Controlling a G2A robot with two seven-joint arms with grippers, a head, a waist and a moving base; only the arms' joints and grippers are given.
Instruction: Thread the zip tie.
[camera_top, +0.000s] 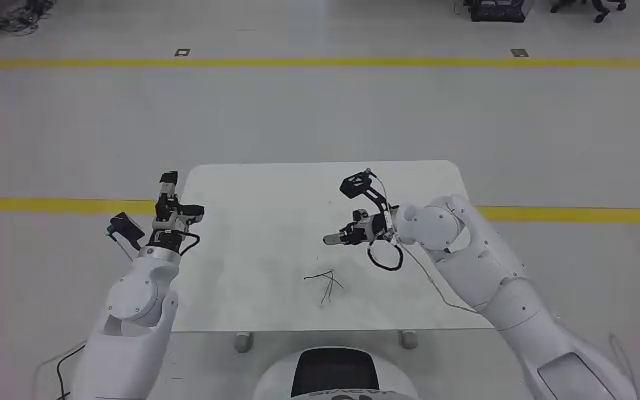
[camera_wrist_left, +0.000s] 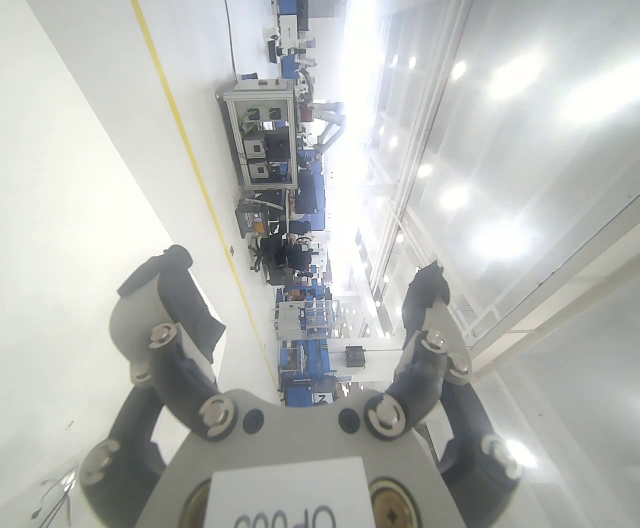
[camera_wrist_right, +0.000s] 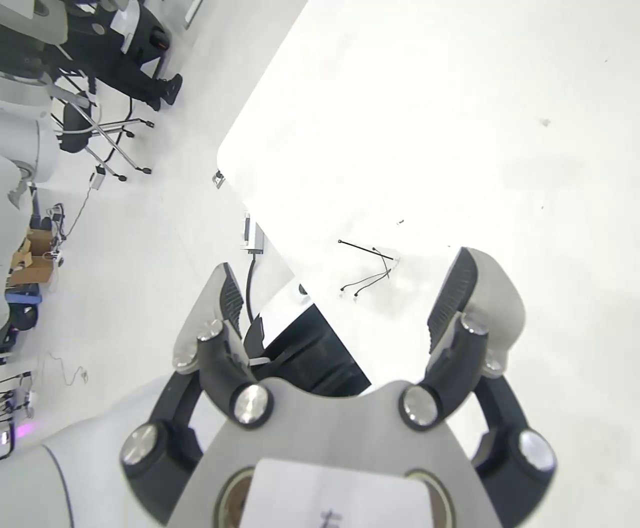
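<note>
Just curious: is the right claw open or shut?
Open: on the right gripper, the fingers stand wide apart, nothing held between them.

White table (camera_top: 262, 212) w/ zip ties (camera_top: 325, 281)

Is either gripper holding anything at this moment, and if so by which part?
Nothing is held. The left gripper and right gripper are both open and empty; the zip ties lie loose on the table.

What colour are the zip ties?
The zip ties are black against the white table; right wrist view shows them best.
</note>
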